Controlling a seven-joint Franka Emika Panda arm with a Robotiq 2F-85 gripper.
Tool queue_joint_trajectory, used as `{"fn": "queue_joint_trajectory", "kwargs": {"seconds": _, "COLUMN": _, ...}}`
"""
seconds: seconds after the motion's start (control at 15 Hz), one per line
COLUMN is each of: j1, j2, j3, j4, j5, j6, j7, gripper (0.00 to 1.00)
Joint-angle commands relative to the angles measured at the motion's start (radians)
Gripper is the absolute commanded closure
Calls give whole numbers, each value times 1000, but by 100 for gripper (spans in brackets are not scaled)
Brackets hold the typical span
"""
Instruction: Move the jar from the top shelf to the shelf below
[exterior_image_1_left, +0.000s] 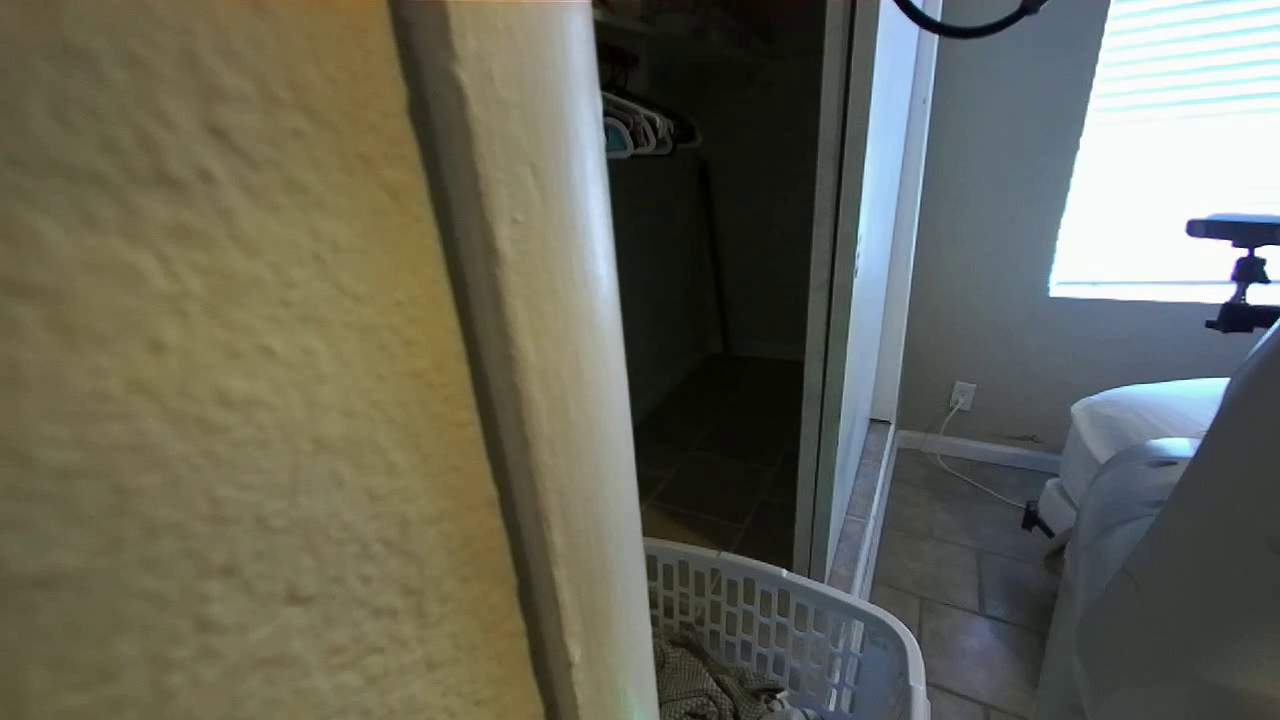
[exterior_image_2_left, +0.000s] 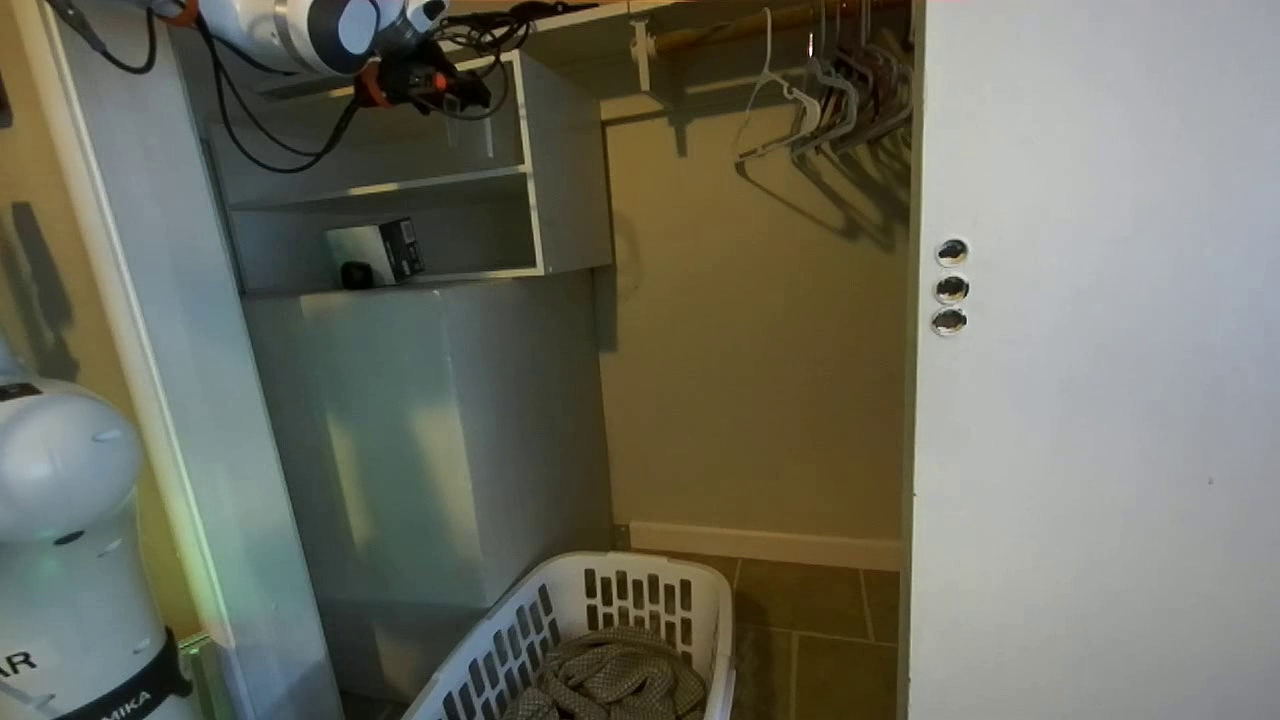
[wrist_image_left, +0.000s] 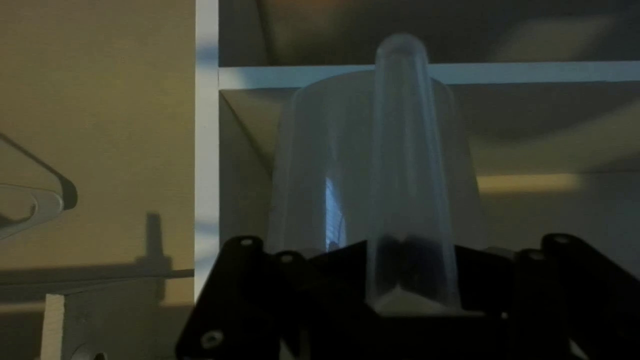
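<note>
The claw (wrist_image_left: 404, 262) grips the translucent jar (wrist_image_left: 320, 150) by its handle (wrist_image_left: 407, 165); before or inside the upper compartment (exterior_image_2_left: 400, 145), I cannot tell; a box (exterior_image_2_left: 368, 247) sits on the lower shelf (exterior_image_2_left: 480, 272).

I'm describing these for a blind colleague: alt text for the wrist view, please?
A clear jar fills the middle, the robot's black hand closed around its long handle. The jar overlaps a pale shelf edge; part of a hanger shows at left.

On camera I had a laundry basket (exterior_image_2_left: 712, 610) holding rumpled cloth (exterior_image_2_left: 620, 680), hangers (exterior_image_2_left: 812, 100) on a rod (exterior_image_2_left: 720, 34), a bright window (exterior_image_1_left: 1170, 190).
</note>
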Motion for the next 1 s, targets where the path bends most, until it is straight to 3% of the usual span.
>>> {"fn": "queue_joint_trajectory", "kwargs": {"seconds": 0.0, "j1": 15, "j2": -39, "j3": -12, "j4": -22, "j5": 19, "j6": 12, "j7": -39, "gripper": 100}}
{"fn": "queue_joint_trajectory", "kwargs": {"seconds": 0.93, "j1": 125, "j2": -198, "j3": -86, "j4": -201, "j5": 62, "j6": 107, "j7": -96, "gripper": 100}}
